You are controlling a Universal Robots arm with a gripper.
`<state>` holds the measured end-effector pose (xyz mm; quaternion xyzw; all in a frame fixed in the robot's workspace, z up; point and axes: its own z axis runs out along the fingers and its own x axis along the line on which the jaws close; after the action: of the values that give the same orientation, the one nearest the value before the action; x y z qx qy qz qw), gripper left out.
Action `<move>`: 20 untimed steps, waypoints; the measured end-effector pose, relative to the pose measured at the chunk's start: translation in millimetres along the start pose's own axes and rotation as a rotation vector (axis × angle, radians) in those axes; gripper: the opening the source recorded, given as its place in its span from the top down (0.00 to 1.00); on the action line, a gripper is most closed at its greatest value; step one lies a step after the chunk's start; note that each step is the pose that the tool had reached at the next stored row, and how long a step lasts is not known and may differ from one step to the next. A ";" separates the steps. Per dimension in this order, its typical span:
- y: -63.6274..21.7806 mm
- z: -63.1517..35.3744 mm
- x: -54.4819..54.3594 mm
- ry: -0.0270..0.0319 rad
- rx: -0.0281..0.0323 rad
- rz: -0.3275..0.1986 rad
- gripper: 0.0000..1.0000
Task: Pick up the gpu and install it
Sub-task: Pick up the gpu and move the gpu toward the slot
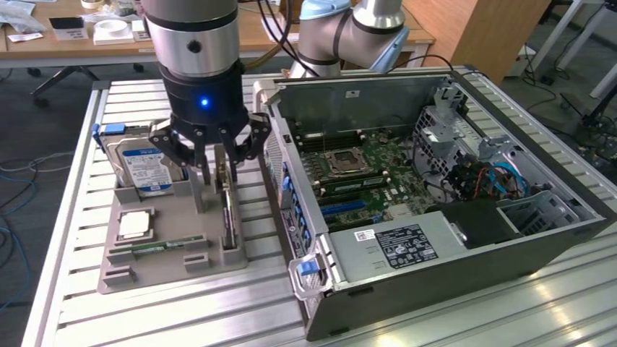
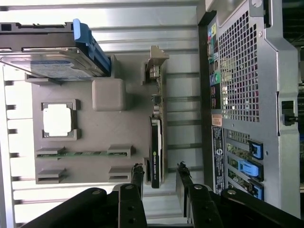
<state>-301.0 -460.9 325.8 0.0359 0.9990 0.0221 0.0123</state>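
Black jaws apart, flanking gpu (image 2: 156,154) | gpu thin, dark, upright | tray (image 2: 90,140) grey, slotted

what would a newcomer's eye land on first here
First the open computer case on the exterior view's right, motherboard laid bare. Then the gripper over the grey parts holder, jaws open either side of the gpu standing on edge in its slot. A blue-labelled hard drive stands in the same holder, toward the exterior view's left.
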 end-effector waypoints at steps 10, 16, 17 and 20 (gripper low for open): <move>-0.3 7.0 0.2 0.0000 0.0000 0.000 0.58; -0.5 10.5 0.2 0.0001 0.0001 0.000 0.58; -0.5 11.0 0.2 0.0001 0.0001 0.000 0.58; -0.6 12.6 0.3 0.0000 0.0001 0.000 0.58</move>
<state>-301.0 -460.9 313.3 0.0359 0.9990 0.0221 0.0123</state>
